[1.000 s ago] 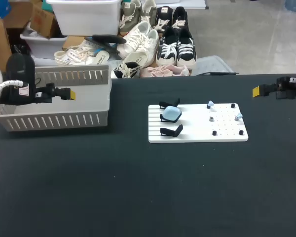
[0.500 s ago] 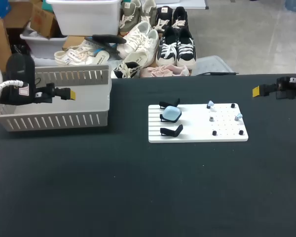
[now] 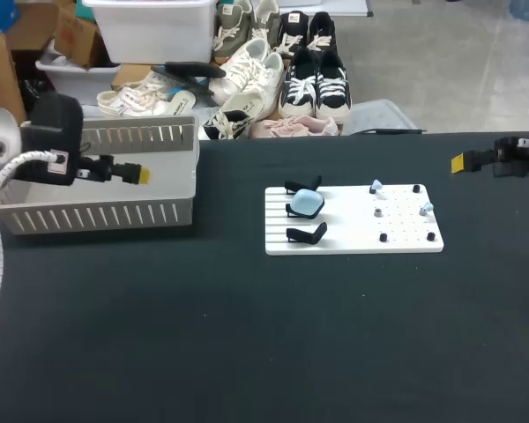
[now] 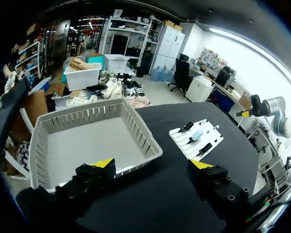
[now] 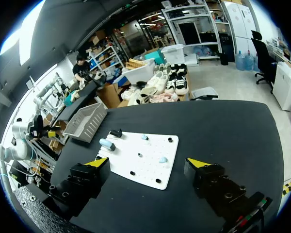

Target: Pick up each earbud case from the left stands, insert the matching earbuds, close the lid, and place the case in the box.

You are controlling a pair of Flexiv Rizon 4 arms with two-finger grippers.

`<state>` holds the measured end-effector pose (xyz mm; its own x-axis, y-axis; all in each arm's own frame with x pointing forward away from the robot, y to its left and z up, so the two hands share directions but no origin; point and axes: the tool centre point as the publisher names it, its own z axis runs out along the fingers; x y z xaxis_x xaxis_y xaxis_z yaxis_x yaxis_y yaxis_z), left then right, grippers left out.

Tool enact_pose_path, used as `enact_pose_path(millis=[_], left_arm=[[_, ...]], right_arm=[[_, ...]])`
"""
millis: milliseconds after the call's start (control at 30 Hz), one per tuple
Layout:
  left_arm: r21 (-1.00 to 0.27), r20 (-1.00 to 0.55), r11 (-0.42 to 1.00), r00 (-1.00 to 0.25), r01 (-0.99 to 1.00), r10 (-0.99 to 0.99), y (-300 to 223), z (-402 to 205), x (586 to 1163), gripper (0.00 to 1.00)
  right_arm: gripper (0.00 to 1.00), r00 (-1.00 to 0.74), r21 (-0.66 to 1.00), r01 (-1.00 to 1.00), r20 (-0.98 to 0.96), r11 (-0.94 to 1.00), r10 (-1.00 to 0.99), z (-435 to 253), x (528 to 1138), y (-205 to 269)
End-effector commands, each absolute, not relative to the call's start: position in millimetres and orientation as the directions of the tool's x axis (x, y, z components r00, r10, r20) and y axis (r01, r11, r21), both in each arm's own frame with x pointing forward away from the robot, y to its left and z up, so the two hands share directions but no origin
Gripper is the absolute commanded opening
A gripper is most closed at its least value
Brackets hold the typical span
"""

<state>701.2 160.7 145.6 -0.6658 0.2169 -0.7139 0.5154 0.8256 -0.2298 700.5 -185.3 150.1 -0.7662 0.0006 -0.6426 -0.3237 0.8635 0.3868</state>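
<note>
On the middle stand point(image 3: 292, 209) sits a rounded pale-blue earbud case point(image 3: 307, 204); left claw point(image 4: 153, 164) and right claw point(image 5: 148, 162) gape empty.

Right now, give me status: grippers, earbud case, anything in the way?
Left gripper open, empty, at the box. Right gripper open, empty, far right. One blue case on the middle stand. Nothing blocking it.

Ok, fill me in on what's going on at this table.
Nothing is held yet. The left tool is open by the grey basket, and the right tool is open at the far right. One light blue earbud case sits on the middle stand of the white board, with two earbuds further right on it.
</note>
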Motion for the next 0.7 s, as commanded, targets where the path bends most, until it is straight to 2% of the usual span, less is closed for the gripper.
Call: enact_pose_path(millis=[33, 300, 567, 700], left_arm=[[-0.107, -0.734, 0.733, -0.551, 0.672, 0.397, 145.0, 143.2, 715.6, 1.0], [0.075, -0.761, 0.504, -0.277, 0.86, 0.586, 124.4, 144.9, 726.8, 1.0], [0.141, -0.747, 0.263, -0.071, 0.955, 0.661, 89.0, 141.3, 732.0, 1.0], [0.15, -0.725, 0.196, -0.027, 0.969, 0.688, 69.4, 135.3, 733.9, 1.0]], right_arm=[[1.0, -0.766, 0.388, -0.326, -0.643, 0.862, -0.001, 149.8, 700.7, -186.0], [1.0, -0.766, 0.388, -0.326, -0.643, 0.862, -0.001, 149.8, 700.7, -186.0], [1.0, -0.766, 0.388, -0.326, -0.643, 0.862, -0.001, 149.8, 700.7, -186.0], [1.0, -0.766, 0.388, -0.326, -0.643, 0.862, -0.001, 149.8, 700.7, -186.0]])
